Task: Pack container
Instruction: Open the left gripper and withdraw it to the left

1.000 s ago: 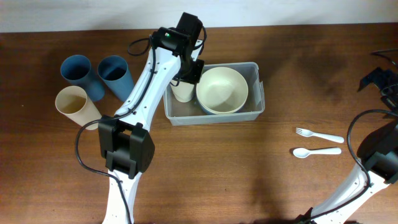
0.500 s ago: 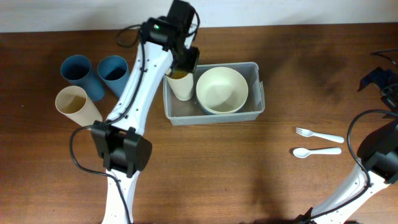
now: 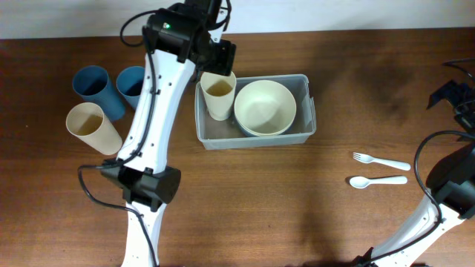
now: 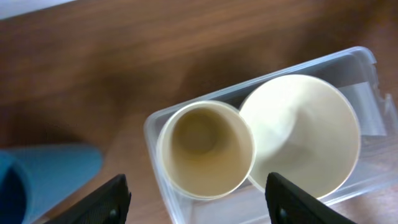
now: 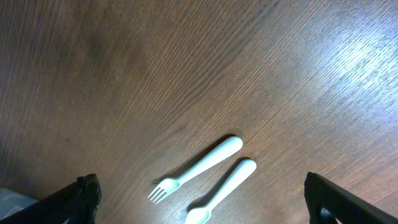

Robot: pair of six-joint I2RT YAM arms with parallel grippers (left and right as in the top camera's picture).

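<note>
Cup (image 3: 220, 96) L, bowl (image 3: 265, 107) R in container (image 3: 306, 111), 3 cups (image 3: 95, 83) to L, fork (image 3: 381, 161) & spoon (image 3: 378, 180) to R

White fork (image 3: 381, 161) lies beside white spoon (image 3: 377, 180); both on table (image 3: 297, 208).

Fork (image 5: 198, 168), spoon (image 5: 225, 188) side by side; claw (image 5: 205, 200) seemingly spread.

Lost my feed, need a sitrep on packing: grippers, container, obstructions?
Left gripper open above cream cup in container. Right gripper open over fork, spoon. Container also holds cream bowl. No obstruction seen.
</note>
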